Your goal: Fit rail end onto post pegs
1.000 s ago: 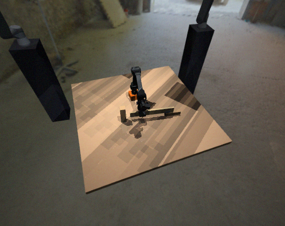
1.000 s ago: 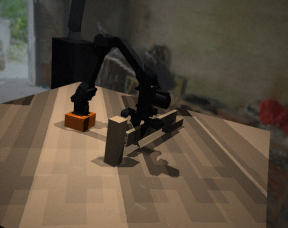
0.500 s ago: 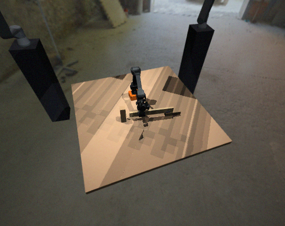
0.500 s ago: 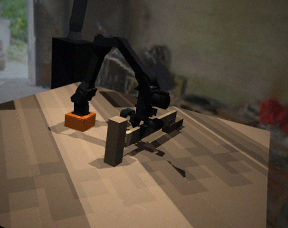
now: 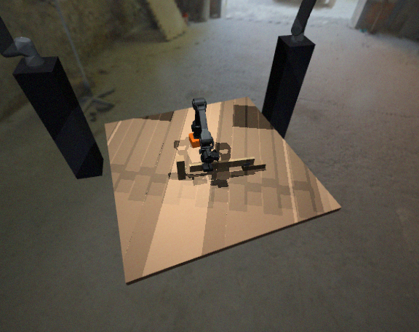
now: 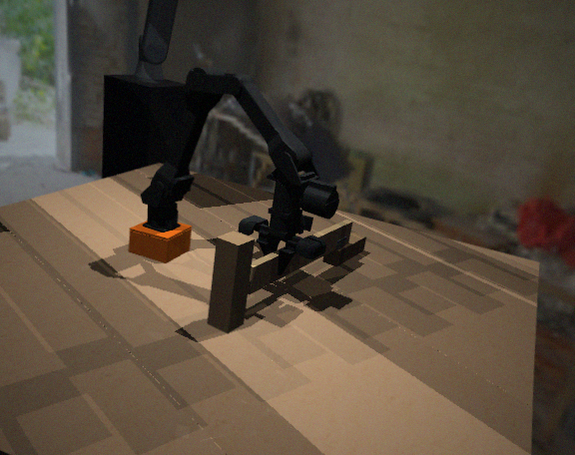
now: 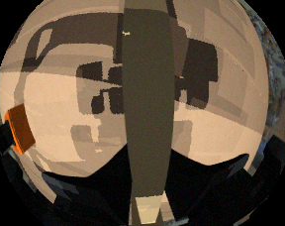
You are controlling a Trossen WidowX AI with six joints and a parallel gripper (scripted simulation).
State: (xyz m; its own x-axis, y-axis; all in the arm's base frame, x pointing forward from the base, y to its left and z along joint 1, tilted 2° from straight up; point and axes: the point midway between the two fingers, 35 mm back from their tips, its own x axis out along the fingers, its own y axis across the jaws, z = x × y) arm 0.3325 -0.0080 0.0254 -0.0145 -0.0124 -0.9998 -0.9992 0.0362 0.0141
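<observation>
From here the dark arm (image 6: pixel 264 120) is arching off its orange base (image 6: pixel 160 241) on the worktop (image 6: pixel 383 379), its tool (image 6: pixel 287 254) clamping the wooden rail (image 6: pixel 303 249), whose near end is meeting the upright post (image 6: pixel 230 281).

Arm (image 6: pixel 264 117) rises from its orange base block (image 6: pixel 160 241), shoulder link leaning up to a high elbow, forearm sloping down fwd to the wrist. Wrist (image 6: pixel 303 192) pitched so gripper points nearly straight down, cylindrical motor housing sticking out to one side. Gripper (image 6: pixel 285 254) clamped on the bed rail (image 6: pixel 303 246), fingers narrow, one each side of the rail's long faces, grip approx mid-length but nearer the post end. Top view: arm (image 5: pixel 203 124) stretched fwd from base, gripper (image 5: pixel 208 167) over the rail (image 5: pixel 225 164). Wrist view: rail (image 7: pixel 146 95) runs vertically through frame centre; fingertips not distinguishable in the dark lower edge.
</observation>
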